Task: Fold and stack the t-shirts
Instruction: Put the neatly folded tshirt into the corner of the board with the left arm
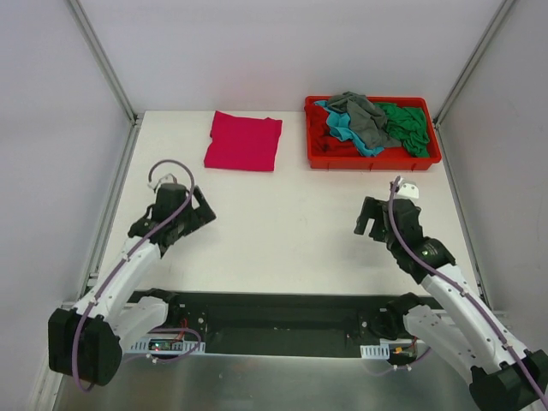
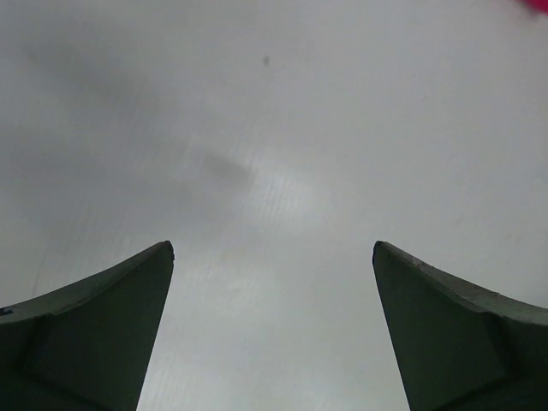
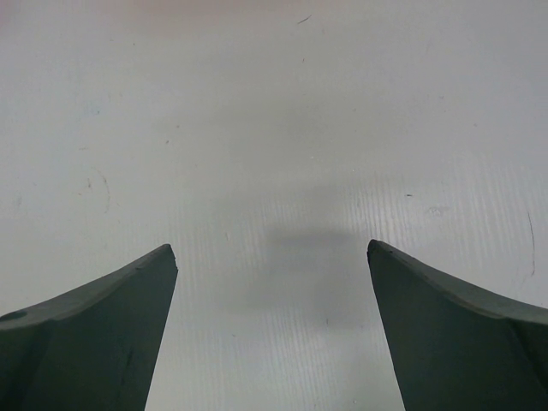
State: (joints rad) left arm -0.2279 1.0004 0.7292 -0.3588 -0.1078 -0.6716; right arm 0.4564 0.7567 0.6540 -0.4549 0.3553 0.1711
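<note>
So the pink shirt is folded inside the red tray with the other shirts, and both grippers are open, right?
Not quite. The top view shows the pink shirt folded on the table, left of the red tray, not inside it. The other shirts are in the tray, and the left gripper and right gripper are open.

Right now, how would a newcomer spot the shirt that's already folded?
Start at the white table and look to its far edge, left of the red tray. There lies the magenta t-shirt, flat in a neat rectangle. The other shirts are crumpled together inside the tray.
</note>
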